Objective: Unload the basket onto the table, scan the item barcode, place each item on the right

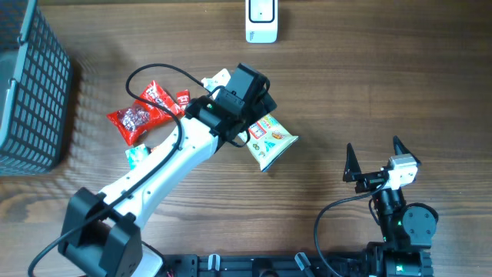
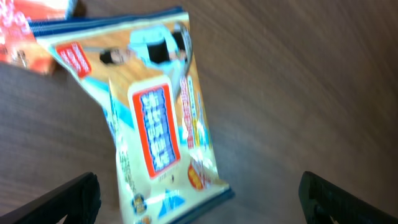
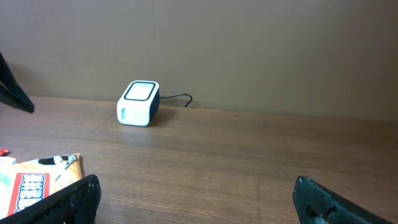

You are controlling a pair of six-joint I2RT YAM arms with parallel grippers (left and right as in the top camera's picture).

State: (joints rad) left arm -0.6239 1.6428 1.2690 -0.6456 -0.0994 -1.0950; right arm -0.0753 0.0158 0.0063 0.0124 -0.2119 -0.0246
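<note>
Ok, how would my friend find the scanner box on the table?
Start at the wooden table and look along its top edge in the overhead view. The scanner box sits there alone, apart from the snack packets. It is the only white box; the packets are colourful.

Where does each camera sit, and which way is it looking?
Overhead: above the table, looking down on left arm, right arm, yellow packet, scanner.
Left wrist: on the left arm, facing down at the packet; open left gripper frames it.
Right wrist: low, facing across the table toward the scanner; open right gripper below.
Shared: packet in all three.
</note>
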